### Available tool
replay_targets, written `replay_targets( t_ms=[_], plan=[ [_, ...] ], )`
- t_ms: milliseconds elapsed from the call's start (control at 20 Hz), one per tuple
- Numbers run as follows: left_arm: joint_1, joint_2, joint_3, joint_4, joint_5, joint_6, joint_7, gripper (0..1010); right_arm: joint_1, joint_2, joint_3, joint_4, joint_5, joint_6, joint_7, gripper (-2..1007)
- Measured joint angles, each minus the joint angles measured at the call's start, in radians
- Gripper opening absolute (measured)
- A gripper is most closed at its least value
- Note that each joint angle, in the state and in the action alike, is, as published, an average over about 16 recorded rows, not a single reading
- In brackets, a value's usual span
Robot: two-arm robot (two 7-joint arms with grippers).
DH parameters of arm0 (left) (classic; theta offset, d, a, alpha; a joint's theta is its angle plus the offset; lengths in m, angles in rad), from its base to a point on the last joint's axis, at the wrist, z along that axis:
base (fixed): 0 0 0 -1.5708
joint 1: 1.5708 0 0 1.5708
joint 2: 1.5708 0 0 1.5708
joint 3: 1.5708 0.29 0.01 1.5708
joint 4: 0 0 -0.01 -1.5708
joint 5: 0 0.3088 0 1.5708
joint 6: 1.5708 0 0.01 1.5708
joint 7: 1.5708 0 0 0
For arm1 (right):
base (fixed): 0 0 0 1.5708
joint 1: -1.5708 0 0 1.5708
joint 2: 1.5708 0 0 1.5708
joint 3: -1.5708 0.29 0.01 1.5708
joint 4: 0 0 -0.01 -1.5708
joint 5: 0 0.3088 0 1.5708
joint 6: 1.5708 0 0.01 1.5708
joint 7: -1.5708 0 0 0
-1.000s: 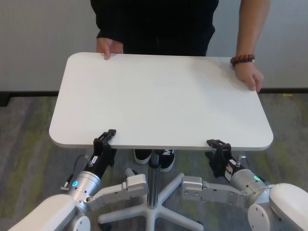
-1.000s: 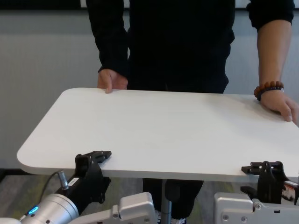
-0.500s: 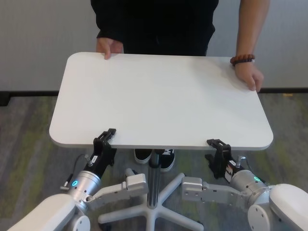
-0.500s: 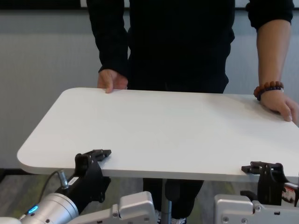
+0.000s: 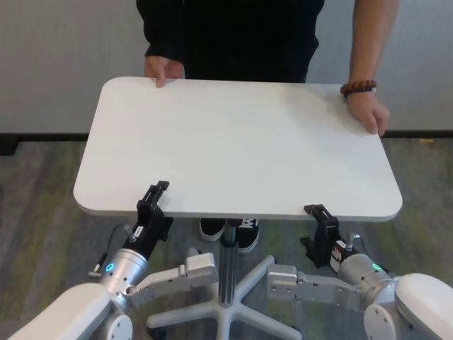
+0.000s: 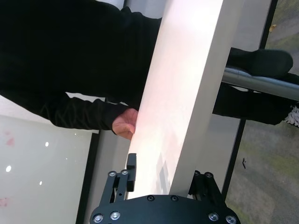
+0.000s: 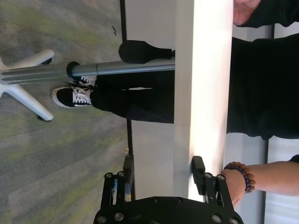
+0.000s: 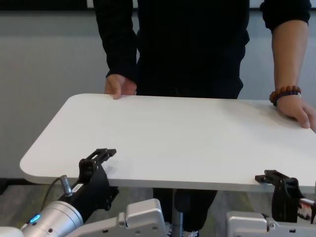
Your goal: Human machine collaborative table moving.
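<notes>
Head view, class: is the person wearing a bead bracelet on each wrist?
No. Only the wrist at the table's right far corner carries a bead bracelet; the other hand, gripping the far left edge, shows a bare wrist below the black sleeve.

My head cam looks steeply down on the whole table – person at 12 o'clock. Chest cam sits lower, nearly level with the near edge. Both wrist cams hug that edge, sighting along the tabletop toward the person.
</notes>
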Motion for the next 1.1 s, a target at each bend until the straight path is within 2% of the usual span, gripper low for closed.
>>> replay_targets(
  t_ms=[250, 550, 850, 1100],
  plan=[
    [0.000, 0.000, 0.000, 0.000, 0.000, 0.000, 0.000, 737, -0.001, 0.000, 0.000, 0.001, 0.000, 0.000, 0.001, 859],
    [0.001, 0.000, 0.000, 0.000, 0.000, 0.000, 0.000, 893, -0.001, 0.000, 0.000, 0.001, 0.000, 0.000, 0.001, 963],
    [0.000, 0.000, 0.000, 0.001, 0.000, 0.000, 0.000, 980, -0.001, 0.000, 0.000, 0.000, 0.000, 0.001, -0.001, 1001],
    [0.000, 0.000, 0.000, 0.002, 0.000, 0.000, 0.000, 1001, 0.000, 0.000, 0.000, 0.000, 0.000, 0.001, -0.003, 1001]
  ],
)
